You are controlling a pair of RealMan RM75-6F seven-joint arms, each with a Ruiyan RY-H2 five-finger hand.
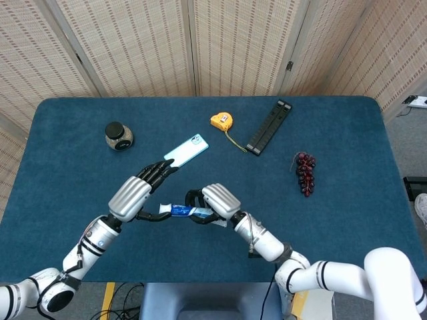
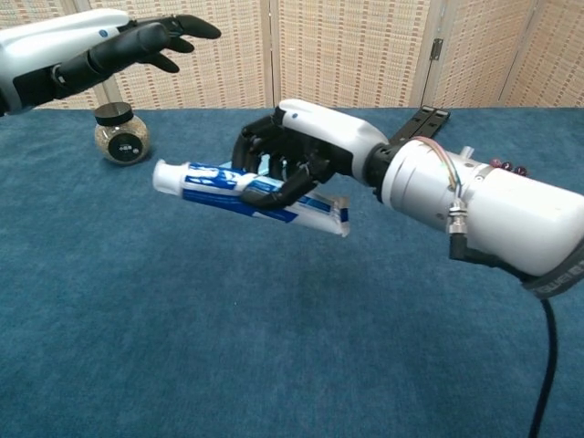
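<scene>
My right hand (image 2: 301,160) (image 1: 215,202) grips a white and blue toothpaste tube (image 2: 239,187) (image 1: 181,211) around its middle and holds it level above the blue table, cap end pointing left. My left hand (image 2: 128,46) (image 1: 137,191) hovers to the left of the tube with its fingers stretched out and apart, holding nothing. In the head view the left hand's thumb curls close by the tube's cap end; in the chest view the hand is well clear of the tube.
A light-blue phone (image 1: 185,150) lies just beyond the left hand. A small round jar with a black lid (image 1: 119,136) (image 2: 119,136) stands at the left. A yellow tape measure (image 1: 222,121), a black bar (image 1: 269,125) and dark grapes (image 1: 305,172) lie further right.
</scene>
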